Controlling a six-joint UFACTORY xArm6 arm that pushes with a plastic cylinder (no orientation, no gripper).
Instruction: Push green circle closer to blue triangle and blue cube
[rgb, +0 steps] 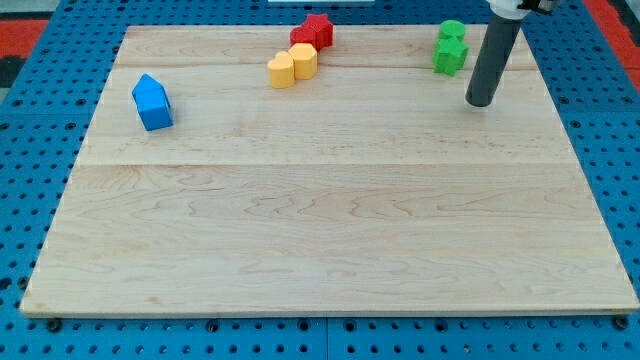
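At far right of the counter, green circle sits w/ a green block, my tip just right & nearer; no end effector, just a rod; get behind circle's right side, then push left toward blue triangle & blue cube.

Between the green blocks at the view's top right and the blue blocks at the left, the red blocks and yellow blocks stand along the desk's top edge. Below them the desk lies open. My tip rests just right of the green pair, apparently not touching.
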